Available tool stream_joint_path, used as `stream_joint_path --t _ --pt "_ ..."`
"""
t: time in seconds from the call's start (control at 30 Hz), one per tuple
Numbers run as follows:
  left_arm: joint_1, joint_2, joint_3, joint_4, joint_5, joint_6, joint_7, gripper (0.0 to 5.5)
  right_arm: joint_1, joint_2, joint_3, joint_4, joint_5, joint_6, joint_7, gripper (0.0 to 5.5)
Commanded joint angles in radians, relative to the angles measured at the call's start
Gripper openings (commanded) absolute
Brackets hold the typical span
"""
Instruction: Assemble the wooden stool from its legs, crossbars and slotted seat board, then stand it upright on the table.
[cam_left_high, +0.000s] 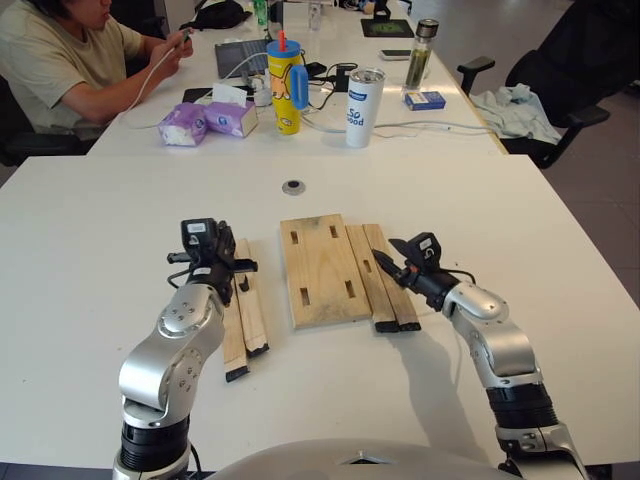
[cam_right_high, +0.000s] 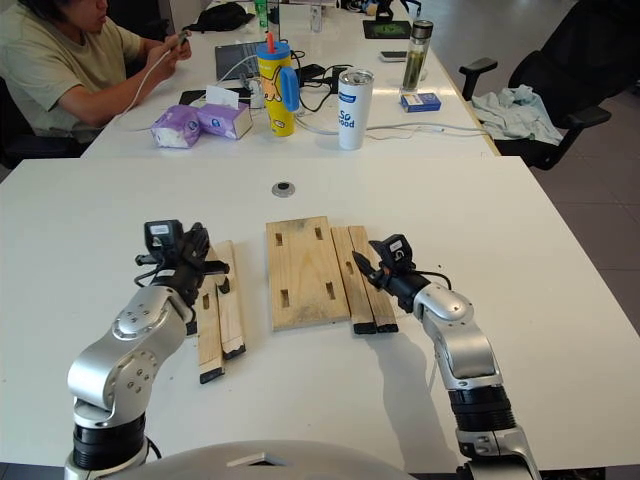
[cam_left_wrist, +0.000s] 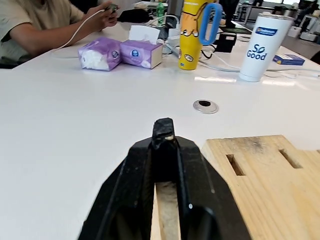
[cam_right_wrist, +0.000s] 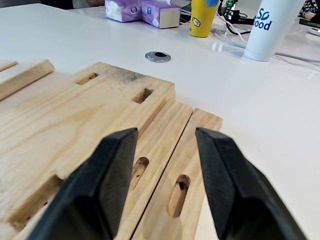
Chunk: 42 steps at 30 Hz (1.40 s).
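1. Surface (cam_left_high: 100, 260), white, one; it carries all the stool parts, lying flat and unassembled.
2. Seat board (cam_left_high: 322, 270), one, at the centre between the two arms; four slots cut through it.
3. Right slats (cam_left_high: 390, 305), two, side by side, lying against the seat board's right edge; each shows one slot.
4. Left slats (cam_left_high: 251, 322), two, lying near the seat board's left side but apart from it, one far end covered by the left arm.
5. Left claw (cam_left_wrist: 163, 131); fingertips meeting, raised above a left slat; whether it pinches anything cannot be told.
6. Right claw (cam_right_wrist: 165, 132); partly open above the right slats, holding nothing.
7. Grommet (cam_left_high: 293, 187), one, set in the surface beyond the seat board.
8. Adjoining far table: tissue packs (cam_left_high: 183, 125), two; yellow bottle (cam_left_high: 285, 90), one; white tumbler (cam_left_high: 364, 105), one; blue box (cam_left_high: 425, 100), one.
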<state>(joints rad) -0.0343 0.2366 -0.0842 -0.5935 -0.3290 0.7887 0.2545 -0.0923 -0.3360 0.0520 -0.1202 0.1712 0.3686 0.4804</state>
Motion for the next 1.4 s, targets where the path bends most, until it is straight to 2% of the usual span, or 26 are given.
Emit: stream_joint_path --t 0.03,0.13,0.23,0.33,0.5,0.6,0.77,0.83,1.0,1.13,1.3,1.4 --pt "0.085 0.062 -0.036 0.128 0.051 -0.079 -0.136 0.43 0.027 0.011 -0.005 -0.033 0.000 0.014 -0.023 2.15" --pt "0.133 0.070 0.005 0.153 0.053 -0.166 -0.205 0.43 0.040 0.017 0.000 -0.049 -0.001 0.014 -0.033 2.15" --pt "0.177 0.042 0.042 0.139 0.045 -0.166 -0.208 0.43 0.048 0.022 0.003 -0.058 -0.005 0.014 -0.042 2.15" --pt "0.193 -0.031 0.079 0.092 0.013 -0.027 -0.141 0.43 0.047 0.026 0.013 -0.055 -0.010 0.011 -0.047 2.15" --pt "0.081 -0.141 0.156 0.048 -0.043 0.185 -0.046 0.43 0.044 0.030 0.025 -0.049 -0.026 0.009 -0.058 2.15" --pt "0.040 -0.208 0.245 0.045 -0.062 0.280 0.012 0.43 0.036 0.035 0.030 -0.041 -0.034 0.011 -0.073 2.15" --pt "-0.051 -0.262 0.319 -0.002 -0.060 0.408 0.056 0.43 0.051 0.046 0.035 -0.045 -0.043 0.011 -0.091 2.15" --pt "-0.072 -0.243 0.311 -0.009 -0.048 0.432 0.041 0.43 0.058 0.054 0.038 -0.049 -0.046 0.008 -0.100 2.15" --pt "-0.090 -0.181 0.236 -0.001 -0.010 0.396 -0.022 0.43 0.080 0.075 0.038 -0.064 -0.047 -0.002 -0.118 2.15" --pt "-0.142 -0.140 0.188 -0.001 0.026 0.267 -0.085 0.43 0.096 0.069 0.076 -0.100 -0.053 -0.050 -0.084 2.15" --pt "-0.212 -0.096 0.214 -0.017 0.045 0.099 -0.154 0.43 0.059 0.054 0.121 -0.192 0.039 -0.015 0.043 2.15" --pt "-0.182 -0.072 0.282 -0.025 0.044 0.042 -0.177 0.43 0.010 0.054 0.193 -0.205 0.145 0.087 0.173 2.15"
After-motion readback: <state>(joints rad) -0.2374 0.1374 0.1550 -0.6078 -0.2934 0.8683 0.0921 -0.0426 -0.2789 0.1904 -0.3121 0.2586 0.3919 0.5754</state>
